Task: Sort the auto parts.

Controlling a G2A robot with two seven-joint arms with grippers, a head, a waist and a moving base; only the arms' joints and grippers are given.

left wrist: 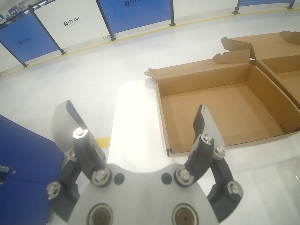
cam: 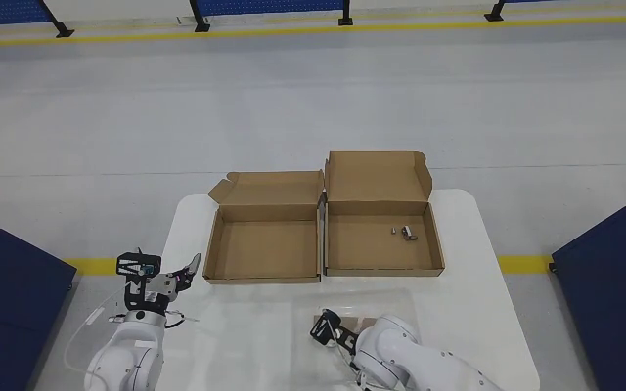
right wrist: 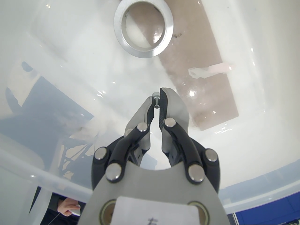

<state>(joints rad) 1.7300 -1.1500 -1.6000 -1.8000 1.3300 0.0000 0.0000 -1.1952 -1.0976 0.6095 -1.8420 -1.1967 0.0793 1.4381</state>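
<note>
Here the right gripper (right wrist: 156, 99) is pressed on a small metal part (right wrist: 155, 95), perhaps a bolt, inside the clear bin (right wrist: 269, 141); a metal ring (right wrist: 143, 24) lies apart on the bin floor. The left gripper (left wrist: 134, 107) stands spread wide above the table (left wrist: 131, 99), near the left cardboard box (left wrist: 222, 104).

My right gripper (right wrist: 157, 98) is showing bare silver metal with black ribbed pads (right wrist: 162, 108) and black links, and the small bolt (right wrist: 155, 94) between them is shining the same silver as the ring (right wrist: 141, 53), which is lying against the milky white bin (right wrist: 58, 36) and a dull brown patch (right wrist: 187, 36). My left gripper (left wrist: 134, 107) is wearing that same silver and black, while the boxes (cam: 262, 249) are sitting plain cardboard brown on the white table (cam: 245, 323). Beyond them the pale grey floor (cam: 293, 108) is carrying a yellow stripe (cam: 293, 29), and the screens (left wrist: 131, 3) are alternating blue and white with a fine dotted pattern.
</note>
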